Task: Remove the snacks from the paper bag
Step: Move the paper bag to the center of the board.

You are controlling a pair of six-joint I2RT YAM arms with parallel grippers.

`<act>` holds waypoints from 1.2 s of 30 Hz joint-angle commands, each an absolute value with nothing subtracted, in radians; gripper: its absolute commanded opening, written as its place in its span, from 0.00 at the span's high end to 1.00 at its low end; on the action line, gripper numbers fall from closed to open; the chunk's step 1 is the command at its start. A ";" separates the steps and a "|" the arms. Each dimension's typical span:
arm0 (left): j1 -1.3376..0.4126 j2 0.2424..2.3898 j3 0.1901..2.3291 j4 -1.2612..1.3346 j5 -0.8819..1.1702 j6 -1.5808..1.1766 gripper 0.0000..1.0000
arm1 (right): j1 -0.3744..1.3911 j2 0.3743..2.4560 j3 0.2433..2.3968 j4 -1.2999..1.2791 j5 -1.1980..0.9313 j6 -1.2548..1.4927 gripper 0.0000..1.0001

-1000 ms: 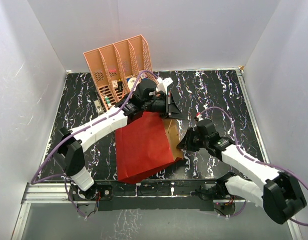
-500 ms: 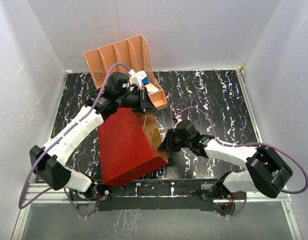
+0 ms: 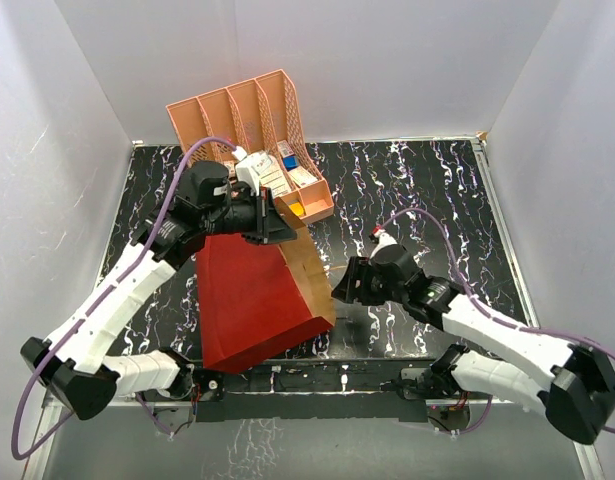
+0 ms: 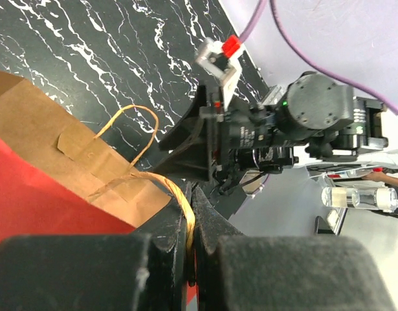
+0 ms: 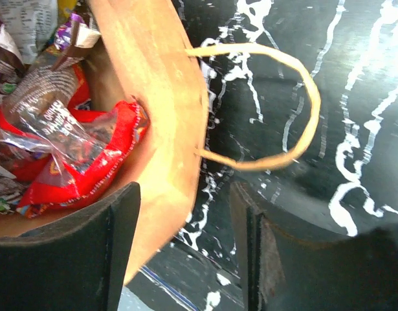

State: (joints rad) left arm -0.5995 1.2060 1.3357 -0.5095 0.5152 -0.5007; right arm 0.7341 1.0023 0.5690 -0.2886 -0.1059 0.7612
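Observation:
The paper bag, red outside and kraft brown inside, leans on the table with its mouth turned to the right. My left gripper is shut on one tan cord handle and holds it up at the bag's upper rim. At the mouth's lower right edge, my right gripper is open, and the bag's brown wall stands between its fingers. Inside lie the snacks: a shiny red bag, a dark brown pack and a purple pack. The other handle loops over the table.
A salmon-pink slotted organizer with small boxes and cards stands at the back left, close behind the left gripper. The black marbled table stretches to the right. White walls enclose the three far sides.
The left arm has pulled the handle to the left, and the bag has swung and tilted with it. The right gripper has gone from shut to open at the bag's mouth.

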 commanded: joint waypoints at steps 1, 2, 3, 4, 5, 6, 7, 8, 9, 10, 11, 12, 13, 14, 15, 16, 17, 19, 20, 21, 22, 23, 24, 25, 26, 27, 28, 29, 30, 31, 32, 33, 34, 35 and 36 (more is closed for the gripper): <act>-0.599 1.136 1.316 -0.552 0.481 -0.465 1.00 | 0.736 0.872 0.637 -0.460 0.023 0.715 0.35; -0.598 1.123 1.314 -0.559 0.475 -0.462 1.00 | 0.737 0.845 0.644 -0.475 0.040 0.710 0.32; -0.598 1.111 1.310 -0.564 0.469 -0.460 1.00 | 0.737 0.823 0.654 -0.488 0.056 0.699 0.29; -0.599 1.096 1.305 -0.568 0.465 -0.458 1.00 | 0.736 0.801 0.666 -0.500 0.072 0.686 0.26; -0.599 1.074 1.300 -0.569 0.463 -0.456 1.00 | 0.737 0.784 0.680 -0.511 0.091 0.671 0.23; -0.598 1.057 1.293 -0.564 0.460 -0.455 1.00 | 0.738 0.774 0.693 -0.518 0.108 0.650 0.23; -0.599 1.038 1.282 -0.559 0.454 -0.457 1.00 | 0.738 0.768 0.711 -0.525 0.132 0.629 0.21; -0.598 1.024 1.278 -0.557 0.444 -0.458 1.00 | 0.738 0.769 0.731 -0.533 0.151 0.607 0.20; -0.598 1.015 1.278 -0.558 0.435 -0.459 1.00 | 0.737 0.776 0.753 -0.538 0.163 0.581 0.18; -0.598 1.009 1.281 -0.561 0.429 -0.461 1.00 | 0.737 0.789 0.775 -0.537 0.162 0.553 0.18; -0.598 1.006 1.284 -0.563 0.425 -0.463 1.00 | 0.737 0.806 0.795 -0.532 0.149 0.522 0.18; -0.599 1.004 1.289 -0.564 0.422 -0.466 1.00 | 0.736 0.828 0.813 -0.519 0.120 0.493 0.18; -0.598 1.005 1.293 -0.566 0.416 -0.467 1.00 | 0.736 0.850 0.828 -0.500 0.094 0.469 0.18; -0.599 1.005 1.297 -0.569 0.411 -0.470 1.00 | 0.737 0.877 0.841 -0.481 0.064 0.455 0.18; -0.598 1.006 1.301 -0.572 0.405 -0.471 1.00 | 0.737 0.906 0.856 -0.461 0.034 0.441 0.19; -0.599 1.005 1.305 -0.578 0.398 -0.471 1.00 | 0.736 0.934 0.871 -0.442 0.011 0.436 0.19; -0.599 1.002 1.309 -0.590 0.385 -0.471 1.00 | 0.737 0.967 0.892 -0.425 -0.011 0.432 0.19; -0.599 0.993 1.319 -0.622 0.343 -0.468 1.00 | 0.736 1.025 0.926 -0.395 -0.018 0.439 0.19; -0.598 0.988 1.324 -0.643 0.315 -0.468 1.00 | 0.737 1.057 0.947 -0.384 -0.007 0.448 0.19; -0.598 0.982 1.328 -0.665 0.292 -0.467 1.00 | 0.735 1.095 0.968 -0.373 0.012 0.458 0.18; -0.598 0.981 1.334 -0.691 0.266 -0.466 1.00 | 0.731 1.128 0.992 -0.372 0.033 0.469 0.18; -0.598 0.978 1.341 -0.716 0.245 -0.467 1.00 | 0.716 1.162 1.016 -0.374 0.043 0.479 0.17; -0.598 0.976 1.346 -0.743 0.223 -0.469 1.00 | 0.696 1.189 1.037 -0.370 0.030 0.485 0.17; -0.598 0.974 1.350 -0.767 0.200 -0.471 1.00 | 0.672 1.218 1.053 -0.358 -0.002 0.487 0.17; -0.599 0.972 1.355 -0.788 0.169 -0.476 1.00 | 0.652 1.244 1.063 -0.345 -0.035 0.488 0.17; -0.598 0.970 1.360 -0.808 0.150 -0.480 1.00 | 0.636 1.267 1.071 -0.334 -0.064 0.487 0.17; -0.599 0.971 1.367 -0.824 0.136 -0.486 1.00 | 0.624 1.290 1.080 -0.326 -0.086 0.481 0.17; -0.599 0.971 1.373 -0.837 0.129 -0.489 1.00 | 0.617 1.313 1.089 -0.324 -0.091 0.471 0.16; -0.600 0.973 1.380 -0.845 0.127 -0.492 1.00 | 0.607 1.334 1.097 -0.323 -0.091 0.462 0.15; -0.598 0.974 1.385 -0.851 0.125 -0.494 1.00 | 0.592 1.351 1.106 -0.320 -0.090 0.455 0.13; -0.599 0.974 1.390 -0.855 0.123 -0.499 1.00 | 0.572 1.369 1.113 -0.314 -0.095 0.460 0.12; -0.598 0.974 1.395 -0.856 0.121 -0.502 1.00 | 0.540 1.387 1.117 -0.301 -0.122 0.473 0.12; -0.598 0.975 1.402 -0.861 0.116 -0.503 1.00 | 0.508 1.403 1.123 -0.283 -0.173 0.494 0.12; -0.599 0.981 1.416 -0.871 0.106 -0.504 1.00 | 0.483 1.422 1.127 -0.265 -0.228 0.502 0.12; -0.598 0.987 1.432 -0.885 0.092 -0.503 1.00 | 0.470 1.439 1.132 -0.246 -0.272 0.500 0.12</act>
State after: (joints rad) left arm -0.5995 0.9913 1.3651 -0.8192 0.1501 -0.4953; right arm 0.5465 1.3998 1.0683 -0.3630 -0.1173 0.4805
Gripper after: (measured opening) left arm 0.007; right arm 0.881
